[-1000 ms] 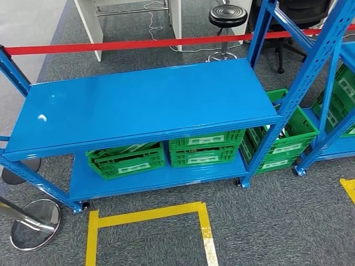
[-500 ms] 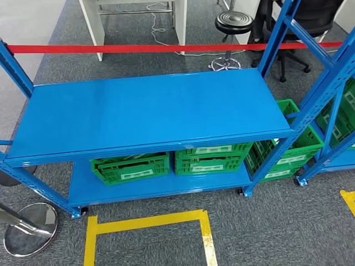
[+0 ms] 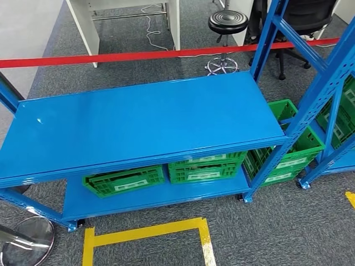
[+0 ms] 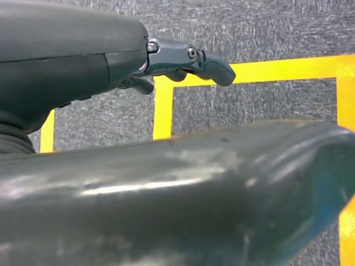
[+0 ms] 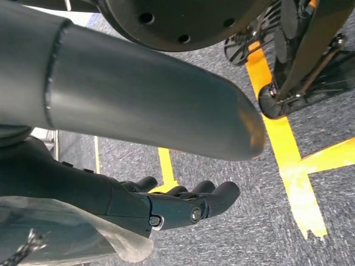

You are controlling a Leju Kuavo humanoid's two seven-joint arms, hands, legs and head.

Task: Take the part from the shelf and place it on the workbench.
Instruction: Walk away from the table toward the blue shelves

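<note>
Ahead of me stands one blue shelf [image 3: 142,119] with two boards, its top board bare and its lower board carrying green crates [image 3: 123,180] in two piles side by side, while two more green crates [image 3: 293,149] sit stacked on the floor between this shelf and the neighbouring rack [image 3: 330,72] on my right; I cannot tell where the part lies. Beyond run one red barrier tape [image 3: 125,56] and one black stool [image 3: 228,22], with one yellow floor outline [image 3: 146,230] near me. Both arms hang over grey carpet, my left hand [image 4: 184,58] and right hand [image 5: 188,205] each with fingers loosely extended, holding nothing.
</note>
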